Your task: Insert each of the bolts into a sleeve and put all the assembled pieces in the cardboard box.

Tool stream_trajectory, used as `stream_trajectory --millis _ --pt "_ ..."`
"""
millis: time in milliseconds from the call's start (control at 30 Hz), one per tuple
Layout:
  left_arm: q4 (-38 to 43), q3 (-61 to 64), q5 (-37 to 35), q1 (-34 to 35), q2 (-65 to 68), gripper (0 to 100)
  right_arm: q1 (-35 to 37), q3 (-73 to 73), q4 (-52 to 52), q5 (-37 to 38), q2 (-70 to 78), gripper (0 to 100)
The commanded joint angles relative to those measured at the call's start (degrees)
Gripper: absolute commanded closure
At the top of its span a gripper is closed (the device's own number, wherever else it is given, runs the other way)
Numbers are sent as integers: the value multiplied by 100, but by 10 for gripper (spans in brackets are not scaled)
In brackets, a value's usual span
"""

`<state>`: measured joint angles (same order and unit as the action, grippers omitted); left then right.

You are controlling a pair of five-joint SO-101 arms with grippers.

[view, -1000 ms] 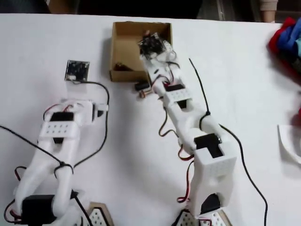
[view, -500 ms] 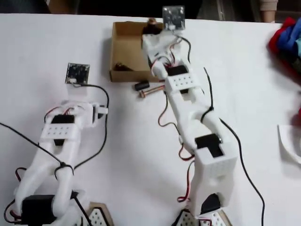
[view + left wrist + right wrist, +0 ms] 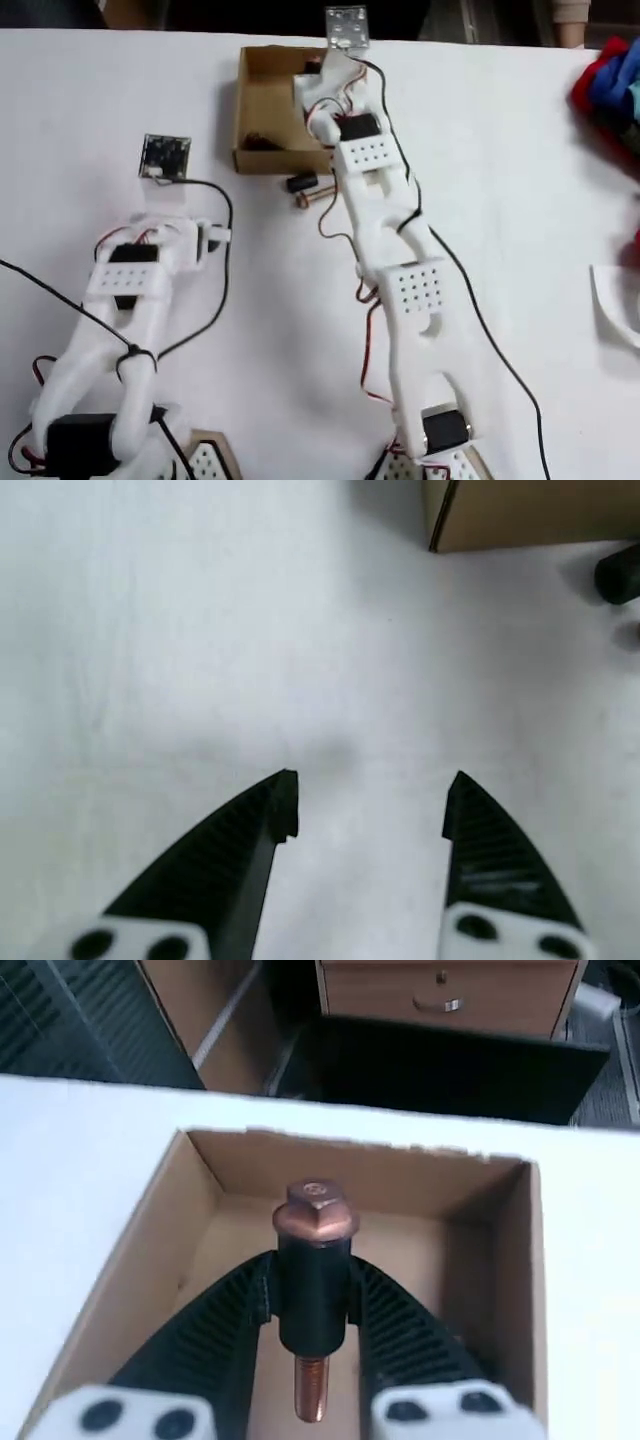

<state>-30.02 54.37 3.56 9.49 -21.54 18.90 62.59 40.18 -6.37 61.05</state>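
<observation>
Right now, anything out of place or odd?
Nothing damaged or spilled. A sleeve and a bolt lie loose, unassembled, on the table beside the cardboard box; the right hand holds an assembled piece above it.

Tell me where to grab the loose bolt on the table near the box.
Probably mid-shank on the bolt, from straight above: it lies flat on the table, so only its sides are open. Mind the black sleeve close beside it, toward the cardboard box.
</observation>
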Motion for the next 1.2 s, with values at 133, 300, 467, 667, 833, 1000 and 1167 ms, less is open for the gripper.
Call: stream_trajectory --millis 133,300,467,667,833,1000,1167 --pt "97 -13 26 44 -193 754 -66 1679 1095 -62 470 977" --pt "97 -13 26 44 -193 754 -40 1829 1684 -88 585 977" --pt "97 -13 26 44 -193 754 -57 1741 1684 -88 602 977" --pt "97 -13 26 44 -193 754 -66 1398 1525 -70 602 977" --pt "97 -13 26 44 -193 754 -57 1037 1226 -97 602 977" --pt "97 -13 26 53 -193 754 -40 835 936 -70 602 977" --pt "97 -13 26 62 -193 754 -40 677 743 -70 602 977"
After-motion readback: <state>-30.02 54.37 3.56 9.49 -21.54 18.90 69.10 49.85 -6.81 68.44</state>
